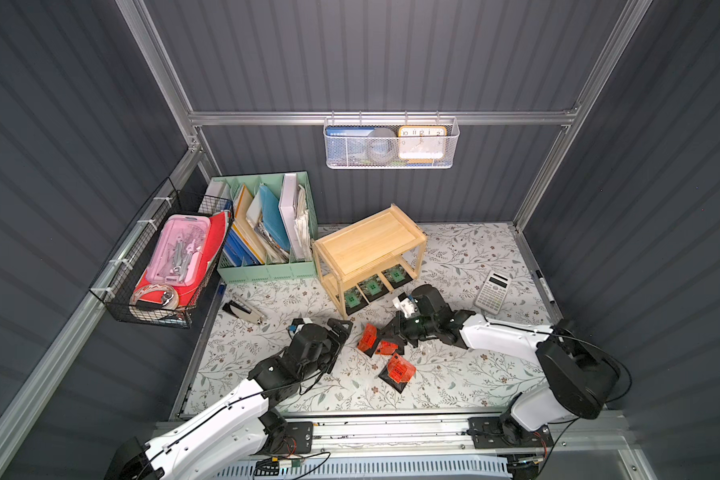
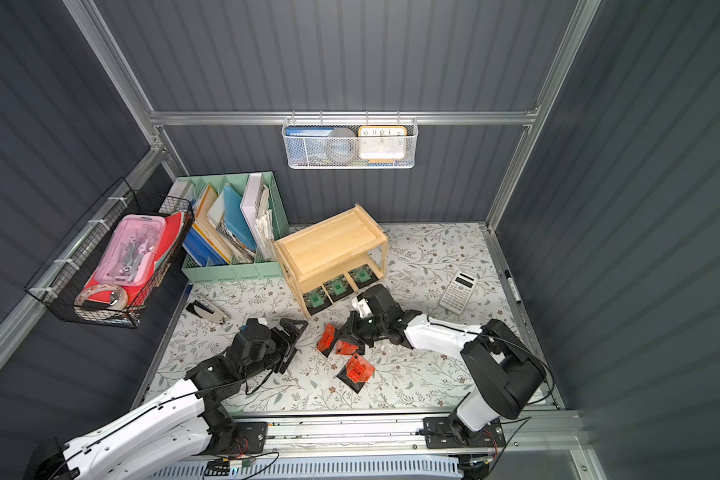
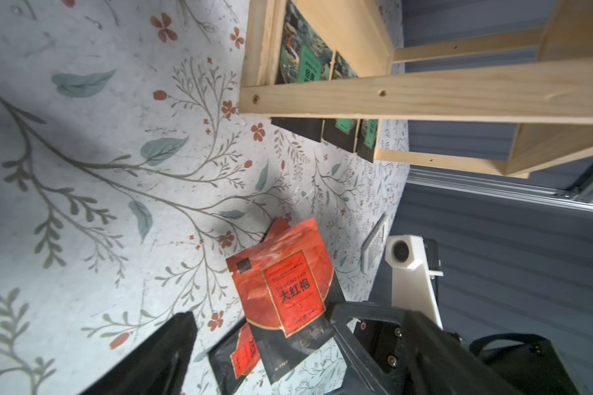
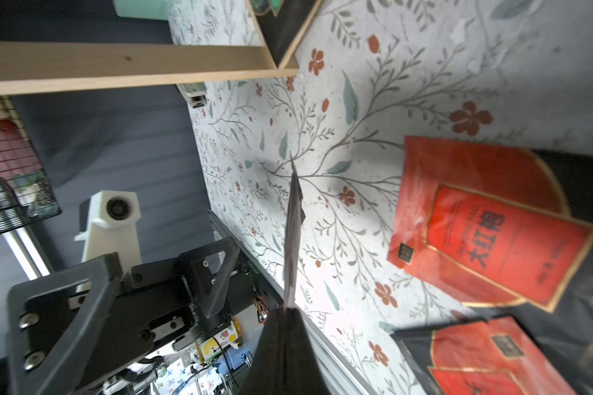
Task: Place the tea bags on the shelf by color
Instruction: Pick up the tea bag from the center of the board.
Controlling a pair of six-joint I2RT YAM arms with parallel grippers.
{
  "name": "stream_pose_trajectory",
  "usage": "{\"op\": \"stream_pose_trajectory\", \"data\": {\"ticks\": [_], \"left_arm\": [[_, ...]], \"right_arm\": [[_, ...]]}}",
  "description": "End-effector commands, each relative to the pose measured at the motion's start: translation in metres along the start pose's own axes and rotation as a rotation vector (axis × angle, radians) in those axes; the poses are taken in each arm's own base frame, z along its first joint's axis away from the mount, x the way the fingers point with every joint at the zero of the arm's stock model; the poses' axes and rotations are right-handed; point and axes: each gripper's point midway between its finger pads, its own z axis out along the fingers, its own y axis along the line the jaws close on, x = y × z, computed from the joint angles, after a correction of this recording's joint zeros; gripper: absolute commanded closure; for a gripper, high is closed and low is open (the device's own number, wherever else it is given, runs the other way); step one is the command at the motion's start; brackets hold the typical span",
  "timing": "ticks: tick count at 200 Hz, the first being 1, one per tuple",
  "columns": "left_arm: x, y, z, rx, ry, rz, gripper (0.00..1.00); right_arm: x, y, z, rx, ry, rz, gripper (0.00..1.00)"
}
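Note:
The light wooden shelf (image 1: pixel 366 241) stands at the back of the mat, with three green tea bags (image 1: pixel 373 286) side by side on its lower board. In front of it, my right gripper (image 1: pixel 385 332) is shut on the edge of one orange tea bag (image 1: pixel 367 338), which stands on edge; the right wrist view shows it edge-on (image 4: pixel 293 232). Two more orange tea bags lie flat on the mat, one close by (image 1: pixel 386 347) and one nearer (image 1: pixel 400 370). My left gripper (image 1: pixel 341 343) hovers just left of them, open and holding nothing.
A mint-green file organizer (image 1: pixel 267 232) stands left of the shelf, with a stapler (image 1: pixel 244 309) in front of it. A calculator (image 1: pixel 493 291) and a marker (image 1: pixel 543 286) lie at the right. A black wire basket (image 1: pixel 163 266) hangs on the left wall.

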Motion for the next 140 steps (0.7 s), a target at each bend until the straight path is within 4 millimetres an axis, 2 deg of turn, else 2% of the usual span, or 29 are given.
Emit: {"op": "stream_pose_trajectory", "data": {"ticks": [1,48,79,85,140], "left_arm": [[-0.006,-0.018,-0.008,0.062,-0.022,-0.047,0.03],[-0.003,-0.056,-0.014,0.21,0.004,-0.053,0.06],[0.001,-0.077,-0.015,0.295,0.021,-0.035,0.09],[0.001,-0.081,-0.015,0.31,0.024,-0.03,0.09],[0.008,-0.112,-0.017,0.442,0.06,0.01,0.17]], "right_arm": [[-0.004,0.009,-0.015,-0.032,-0.062,0.038,1.0],[-0.013,0.043,-0.05,-0.158,-0.191,0.062,1.0],[-0.015,0.06,-0.062,-0.225,-0.23,0.07,1.0],[-0.014,0.071,-0.072,-0.263,-0.244,0.058,1.0],[-0.009,0.095,-0.088,-0.37,-0.248,0.036,1.0]]}}
